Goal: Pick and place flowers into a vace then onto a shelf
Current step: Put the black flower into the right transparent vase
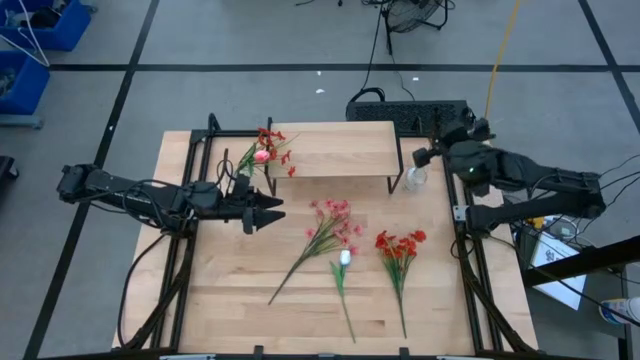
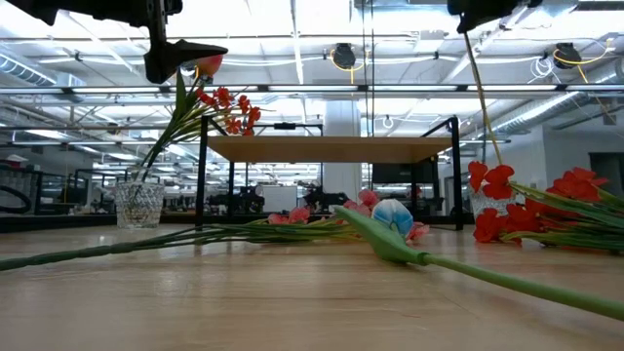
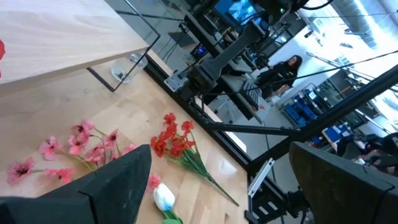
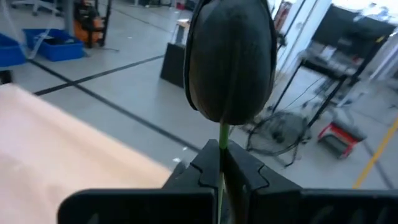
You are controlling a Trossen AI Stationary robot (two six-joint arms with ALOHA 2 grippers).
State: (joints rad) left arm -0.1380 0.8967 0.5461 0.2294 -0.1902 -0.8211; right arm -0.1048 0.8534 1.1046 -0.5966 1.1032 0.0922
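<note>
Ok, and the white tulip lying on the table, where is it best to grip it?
Probably the bare stem below the bud of the white tulip, coming straight down with the grip across it. The stem lies flat on the table, and there it is clear of the pink spray and the red spray.

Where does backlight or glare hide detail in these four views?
Right wrist view: the tulip-shaped bud on a thin green stem, clamped in the right gripper, is a black silhouette against the bright room. Low view: ceiling lights glare, leaving everything overhead as dark shapes. Left wrist view: a patch of the room washes out beyond the open left gripper. High view: even light, faint shadows.
</note>
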